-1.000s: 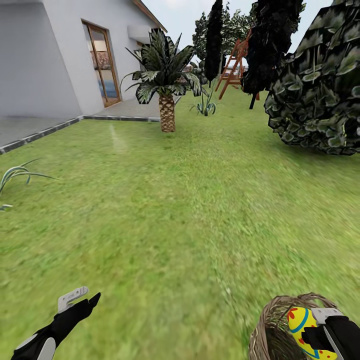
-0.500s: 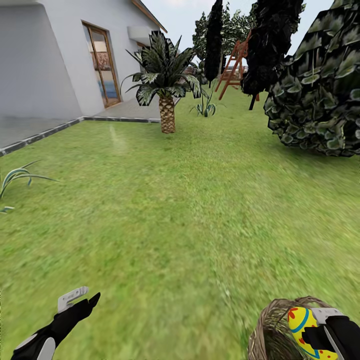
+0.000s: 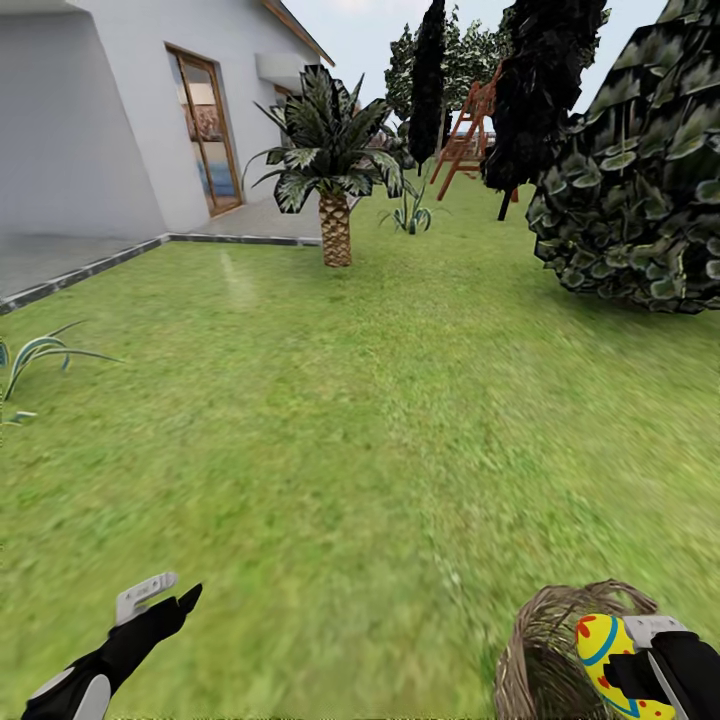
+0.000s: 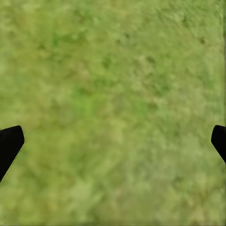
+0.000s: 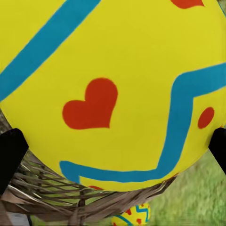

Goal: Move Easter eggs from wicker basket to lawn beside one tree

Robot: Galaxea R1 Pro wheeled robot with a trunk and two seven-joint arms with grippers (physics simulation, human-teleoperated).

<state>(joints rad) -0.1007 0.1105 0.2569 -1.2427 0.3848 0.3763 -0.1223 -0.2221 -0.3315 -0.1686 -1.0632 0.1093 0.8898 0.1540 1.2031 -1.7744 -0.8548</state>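
Note:
In the head view my right gripper (image 3: 628, 658) is shut on a yellow Easter egg (image 3: 603, 648) with blue zigzags and red marks, held just over the brown wicker basket (image 3: 545, 655) at the bottom right. The right wrist view has that egg (image 5: 113, 84) up close between the black fingertips (image 5: 9, 157), with the basket's weave (image 5: 56, 190) under it and a second egg (image 5: 133, 216) lower down. My left gripper (image 3: 165, 598) hangs open over bare lawn (image 3: 350, 420) at the bottom left; its fingertips (image 4: 9, 146) stand wide apart above grass. A dark-leaved tree (image 3: 530, 90) stands far back right.
A palm (image 3: 334, 170) with a scaly trunk stands at the lawn's far edge, near the white house (image 3: 90, 110) and grey paving (image 3: 60, 260). A large dark bush (image 3: 640, 180) fills the right side. An orange wooden frame (image 3: 465, 130) stands behind. A spiky grass tuft (image 3: 35, 355) grows at left.
The whole view has drifted slightly, so the camera moved. The basket sits a touch further left under the egg. Both grippers keep their places and the egg stays held.

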